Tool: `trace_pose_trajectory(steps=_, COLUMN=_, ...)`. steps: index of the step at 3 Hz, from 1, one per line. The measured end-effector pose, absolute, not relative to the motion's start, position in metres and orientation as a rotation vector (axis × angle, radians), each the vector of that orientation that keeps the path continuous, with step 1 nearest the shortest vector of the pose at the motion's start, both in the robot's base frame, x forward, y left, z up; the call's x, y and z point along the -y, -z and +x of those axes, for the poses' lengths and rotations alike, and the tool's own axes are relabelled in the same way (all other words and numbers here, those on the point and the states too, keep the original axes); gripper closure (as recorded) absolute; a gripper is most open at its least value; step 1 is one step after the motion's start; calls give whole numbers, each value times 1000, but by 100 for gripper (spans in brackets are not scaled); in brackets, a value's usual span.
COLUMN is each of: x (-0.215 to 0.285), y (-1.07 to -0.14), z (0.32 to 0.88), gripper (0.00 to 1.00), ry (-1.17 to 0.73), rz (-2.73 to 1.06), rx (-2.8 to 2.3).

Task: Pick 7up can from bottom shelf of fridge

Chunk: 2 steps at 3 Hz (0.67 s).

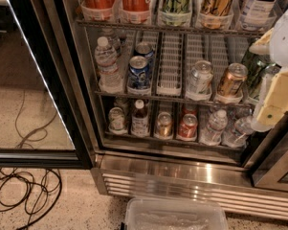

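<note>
Nearest the camera, well below the end effector and off to its left, a clear plastic storage bin (174,215) sits on the speckled floor, with loose black cables (24,190) much farther left. Just behind the bin runs the stainless-steel louvred base (182,178) of the tall commercial fridge (86,104), its black-framed glass door (33,104) swung wide to the left. The white-and-cream end effector (276,99) hangs at the right edge of the opening, about level with the middle rack and just above the grey wire bottom shelf (153,142). It is fully open, and it has no hold on the target. Going left along that lowest rack, away from the end effector, stand clear plastic water bottles (213,127), a red drink can (187,127), a copper-gold can (164,125) and a dark bottle with a white cap (140,119). Last comes the small pale silvery-green aluminium 7up can (116,119), upright in the leftmost lane, well apart from the end effector and lower than it. The step in hand looks like the approach, with no reach into the shelf yet. The next move likely calls for travelling left across nearly the whole opening, dropping beneath the middle rack, and entering that lane front-on, since the dark bottle stands just beside the can on the end effector's side. Deeper and higher, the middle rack holds a blue can (138,71) and a silver can (200,76).
</note>
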<state>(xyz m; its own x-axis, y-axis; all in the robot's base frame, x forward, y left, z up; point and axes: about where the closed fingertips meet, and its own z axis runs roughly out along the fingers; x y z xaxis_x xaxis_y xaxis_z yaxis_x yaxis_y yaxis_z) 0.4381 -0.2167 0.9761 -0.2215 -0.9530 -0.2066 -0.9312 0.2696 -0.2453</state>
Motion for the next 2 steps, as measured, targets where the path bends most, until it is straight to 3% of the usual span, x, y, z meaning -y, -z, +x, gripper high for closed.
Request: trace_pose_trajectory(steps=2, x=192, y=-962, z=445, gripper=0, ry=27, rz=-1662, rx=-2201)
